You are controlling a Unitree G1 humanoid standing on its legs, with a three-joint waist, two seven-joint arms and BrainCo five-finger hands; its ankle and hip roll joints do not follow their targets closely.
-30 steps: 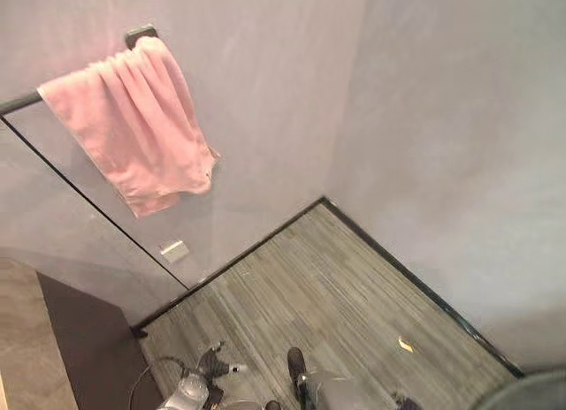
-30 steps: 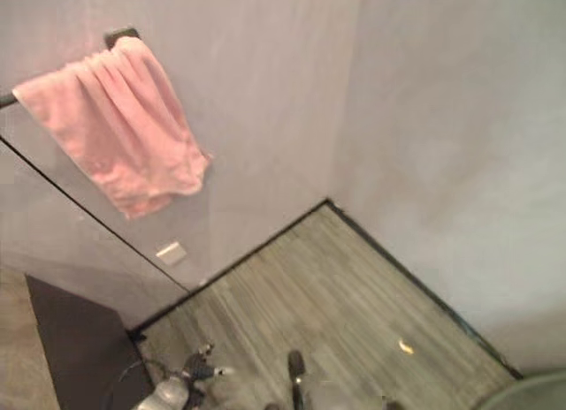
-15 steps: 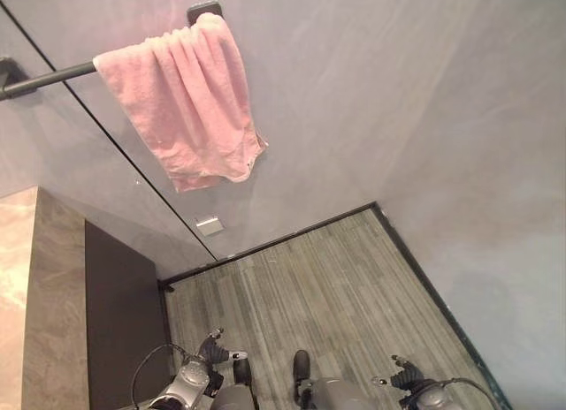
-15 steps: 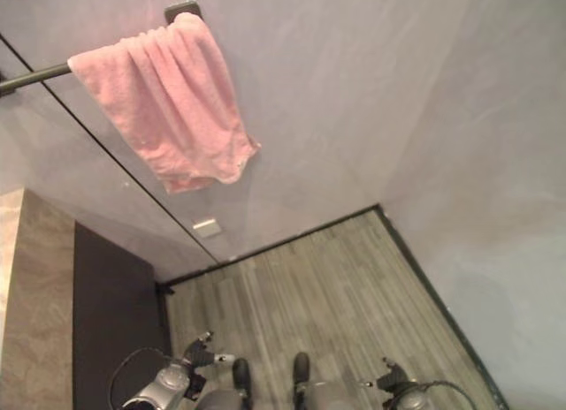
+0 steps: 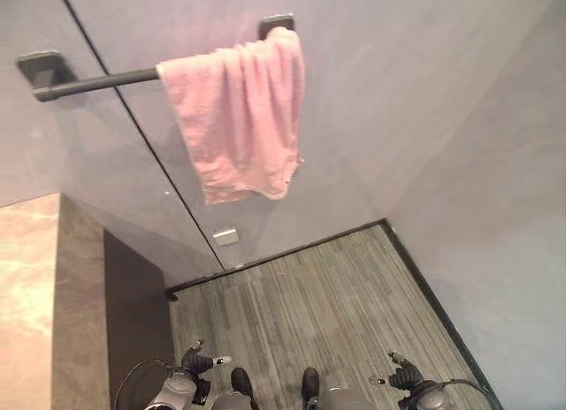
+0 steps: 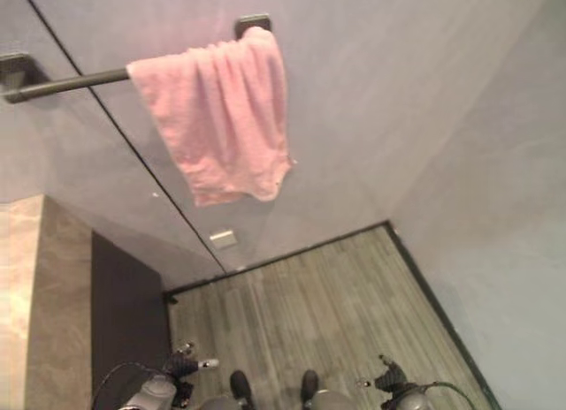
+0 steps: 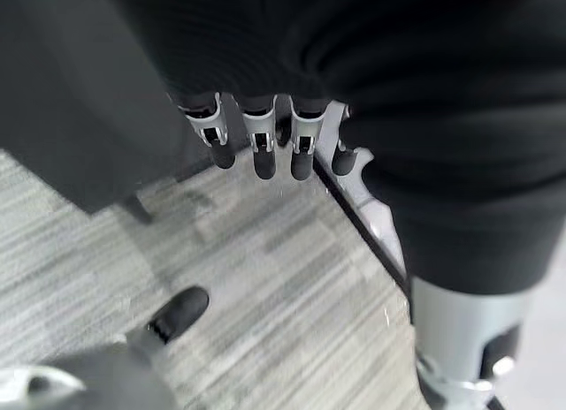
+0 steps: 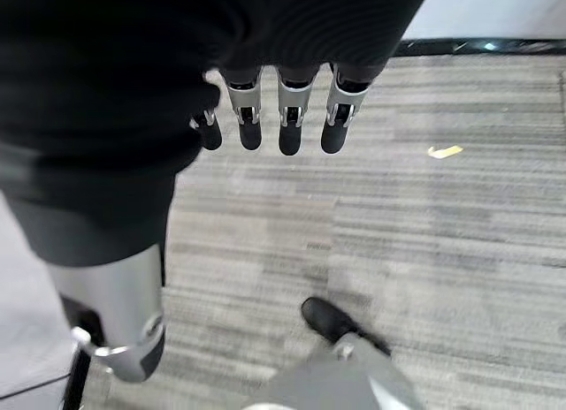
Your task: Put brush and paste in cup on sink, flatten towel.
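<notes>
A pink towel (image 5: 239, 118) hangs bunched at the right end of a dark wall bar (image 5: 97, 83), its folds crowded together and the bar's left part bare. Both my hands hang low by my sides, far below the towel. My left hand (image 5: 195, 366) is open, its fingers (image 7: 256, 145) straight and holding nothing above the floor. My right hand (image 5: 402, 375) is open too, and its fingers (image 8: 283, 118) point down with nothing in them.
A marble counter (image 5: 26, 295) with a dark side panel (image 5: 133, 322) stands at the left. A small plate (image 5: 225, 237) is set low in the wall. Grey plank floor (image 5: 309, 295) runs to the corner. A yellowish scrap (image 8: 444, 151) lies on the floor.
The camera has swung left and up: the towel and bar now sit nearer the middle, and more of the counter has come into view. Both hands still hang at my sides.
</notes>
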